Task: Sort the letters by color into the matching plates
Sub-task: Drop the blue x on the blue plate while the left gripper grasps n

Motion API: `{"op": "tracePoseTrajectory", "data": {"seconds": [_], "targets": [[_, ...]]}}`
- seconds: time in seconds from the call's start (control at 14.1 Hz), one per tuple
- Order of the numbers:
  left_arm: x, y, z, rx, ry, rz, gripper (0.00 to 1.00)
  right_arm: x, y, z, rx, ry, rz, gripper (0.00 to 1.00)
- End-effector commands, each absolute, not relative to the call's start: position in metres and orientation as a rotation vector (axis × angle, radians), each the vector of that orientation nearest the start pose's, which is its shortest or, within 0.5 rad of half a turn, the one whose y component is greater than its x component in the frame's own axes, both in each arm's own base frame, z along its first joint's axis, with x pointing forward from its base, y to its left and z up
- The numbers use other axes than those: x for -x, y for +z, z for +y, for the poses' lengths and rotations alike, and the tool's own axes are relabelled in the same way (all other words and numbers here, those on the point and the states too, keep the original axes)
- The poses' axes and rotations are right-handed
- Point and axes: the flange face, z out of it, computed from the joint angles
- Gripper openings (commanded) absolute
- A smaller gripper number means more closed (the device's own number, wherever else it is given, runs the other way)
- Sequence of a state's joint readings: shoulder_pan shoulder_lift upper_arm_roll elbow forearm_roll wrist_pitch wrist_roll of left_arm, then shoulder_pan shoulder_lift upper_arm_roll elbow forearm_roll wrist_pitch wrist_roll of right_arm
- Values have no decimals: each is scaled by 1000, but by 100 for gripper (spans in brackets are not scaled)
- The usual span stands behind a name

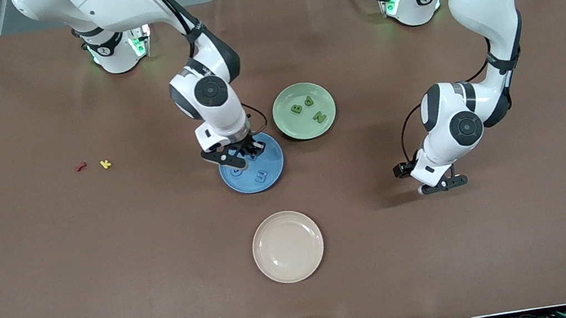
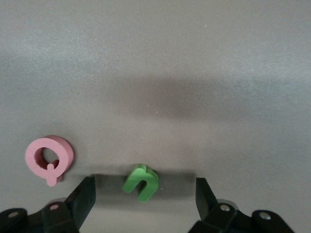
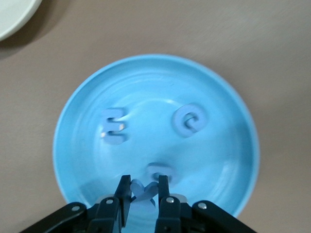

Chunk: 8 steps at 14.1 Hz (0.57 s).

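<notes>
Starting at the right arm's end of the table, a red letter (image 1: 80, 167) and a yellow letter (image 1: 105, 164) lie apart from the plates. The right gripper (image 1: 244, 154) hangs low over the blue plate (image 1: 273, 169), its fingers pinched on a blue letter (image 3: 142, 191), while three more blue letters (image 3: 114, 127) lie inside. Releasing this close to the rim could let the piece bounce out. Beside it, the pale green plate (image 1: 327, 118) carries three green letters (image 1: 309, 102); the beige plate (image 1: 287, 246) sits nearer the camera. The left gripper (image 1: 444, 184) hovers low over the table with fingers spread wide around the last green letter (image 2: 141, 182), not touching it. A pink letter (image 2: 49, 158) lies just beside, so a skewed descent could nudge it
</notes>
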State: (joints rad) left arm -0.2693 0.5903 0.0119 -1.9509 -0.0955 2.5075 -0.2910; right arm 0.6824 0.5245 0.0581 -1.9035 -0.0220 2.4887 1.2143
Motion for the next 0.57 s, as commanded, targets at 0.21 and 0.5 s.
{"op": "tracePoseTrajectory", "data": {"seconds": [0.21, 0.5], "targets": [[-594, 167, -156, 3168, 39, -166, 49, -477, 203, 462, 2982, -35, 801, 1], [-595, 162, -158, 3172, 8, -165, 31, -474, 202, 465, 2985, -33, 797, 13]]}}
